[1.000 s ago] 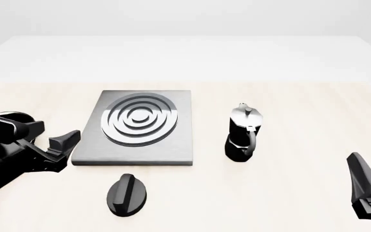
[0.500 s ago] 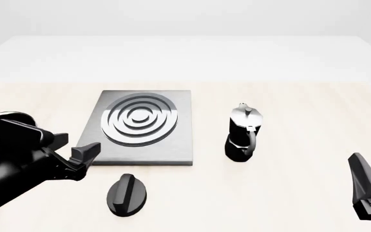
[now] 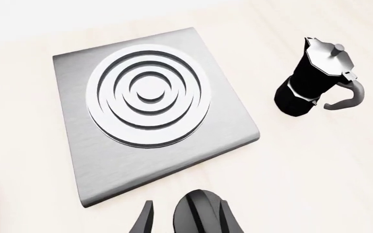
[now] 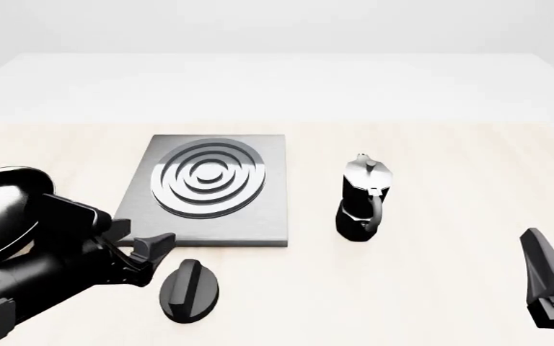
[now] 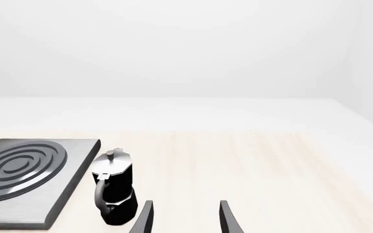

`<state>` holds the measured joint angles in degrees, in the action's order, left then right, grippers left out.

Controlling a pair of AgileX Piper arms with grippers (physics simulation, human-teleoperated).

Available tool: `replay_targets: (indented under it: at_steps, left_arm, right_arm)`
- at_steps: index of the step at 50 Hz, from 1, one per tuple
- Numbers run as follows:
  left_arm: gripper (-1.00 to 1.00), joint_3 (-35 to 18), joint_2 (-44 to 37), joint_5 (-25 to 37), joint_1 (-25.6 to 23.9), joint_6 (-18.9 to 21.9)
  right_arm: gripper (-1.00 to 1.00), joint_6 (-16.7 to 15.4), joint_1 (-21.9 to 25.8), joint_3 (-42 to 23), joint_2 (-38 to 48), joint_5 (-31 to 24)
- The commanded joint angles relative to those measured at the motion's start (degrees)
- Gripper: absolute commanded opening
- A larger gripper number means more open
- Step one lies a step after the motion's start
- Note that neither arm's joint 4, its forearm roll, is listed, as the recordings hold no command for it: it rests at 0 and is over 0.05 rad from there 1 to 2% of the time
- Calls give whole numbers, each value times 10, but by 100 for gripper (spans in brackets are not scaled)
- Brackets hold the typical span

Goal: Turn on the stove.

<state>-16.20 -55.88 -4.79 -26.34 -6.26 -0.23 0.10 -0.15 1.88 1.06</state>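
My left hand point(image 4: 152, 249) had moved in beside the knob point(image 4: 190, 289), fingers apart, ready to grip and turn it; the stove point(image 4: 210, 189) lay just beyond on the table point(image 4: 431, 281).

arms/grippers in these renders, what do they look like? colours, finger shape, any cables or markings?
Both all black. The left gripper has short wedge-shaped fingers on a blocky black body, with a glossy rounded housing behind it. The right gripper shows two slim, tapered dark blades; only one pointed finger appears in the front view. No cables or markings are visible.
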Motion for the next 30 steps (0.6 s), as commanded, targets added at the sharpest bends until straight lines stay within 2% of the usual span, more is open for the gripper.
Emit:
replay_targets:
  at_steps: [1,24,30]
  left_arm:
    - [100,1,-30,-16,-20,-15]
    - [100,-1,-100,-57,-48,-52]
    - [100,4,-117,-76,-48,-50]
  right_arm:
    - [100,1,-1,1,-3,-2]
    - [100,2,2,1,22,17]
    - [100,2,3,1,26,21]
